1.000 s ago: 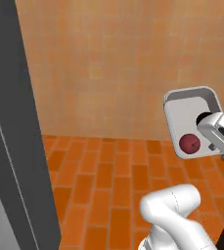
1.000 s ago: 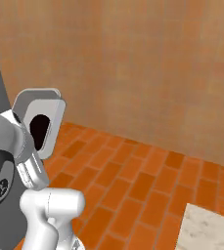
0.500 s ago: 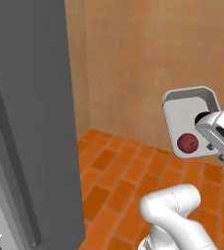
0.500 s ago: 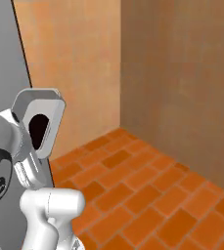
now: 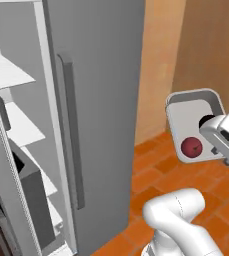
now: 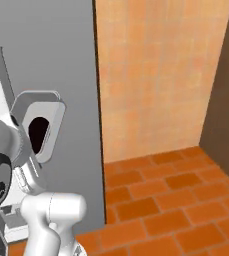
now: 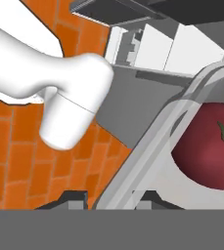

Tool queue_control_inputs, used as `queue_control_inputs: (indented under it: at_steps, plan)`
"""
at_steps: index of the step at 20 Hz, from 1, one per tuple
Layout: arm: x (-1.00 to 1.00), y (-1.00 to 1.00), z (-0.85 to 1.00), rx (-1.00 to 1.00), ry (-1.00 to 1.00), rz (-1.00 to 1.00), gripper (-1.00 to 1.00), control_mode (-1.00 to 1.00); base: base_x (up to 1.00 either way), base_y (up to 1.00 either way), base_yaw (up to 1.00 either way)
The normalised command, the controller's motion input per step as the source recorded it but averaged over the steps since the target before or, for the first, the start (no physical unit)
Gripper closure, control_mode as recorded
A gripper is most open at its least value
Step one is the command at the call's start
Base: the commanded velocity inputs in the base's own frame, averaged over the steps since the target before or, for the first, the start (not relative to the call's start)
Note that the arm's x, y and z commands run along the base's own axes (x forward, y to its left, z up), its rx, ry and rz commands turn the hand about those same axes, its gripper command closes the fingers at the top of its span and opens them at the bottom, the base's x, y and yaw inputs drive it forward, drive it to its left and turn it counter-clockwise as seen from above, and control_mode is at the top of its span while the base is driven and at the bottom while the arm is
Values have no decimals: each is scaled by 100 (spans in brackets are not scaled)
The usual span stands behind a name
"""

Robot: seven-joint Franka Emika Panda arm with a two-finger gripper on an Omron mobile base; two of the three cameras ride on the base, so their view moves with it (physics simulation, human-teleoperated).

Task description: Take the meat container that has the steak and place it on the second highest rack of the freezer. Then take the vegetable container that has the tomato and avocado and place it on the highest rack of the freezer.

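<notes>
White shelves are seen inside the open freezer [image 5: 93,100] at the left of the left base view. At right, the vegetable container [image 5: 193,125] with the tomato [image 5: 191,147] is gripped at its rim by the gripper [image 7: 111,205], held tilted above brick floor [image 6: 171,200].

The gripper [image 7: 111,202] tips show near the bottom edge; the container [image 7: 147,146] rim is between them.

Even, flat rendered light; sharp, no glare.
</notes>
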Motion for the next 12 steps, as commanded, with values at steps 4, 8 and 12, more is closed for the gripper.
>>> queue_control_inputs:
  at_steps: [4, 8, 12]
  plan:
    - [0, 0, 0, 0, 0, 0, 100, 100, 3, -1, 52]
    - [0, 0, 0, 0, 0, 0, 100, 100, 0, 2, 56]
    - [0, 0, 0, 0, 0, 0, 100, 100, 10, 3, 59]
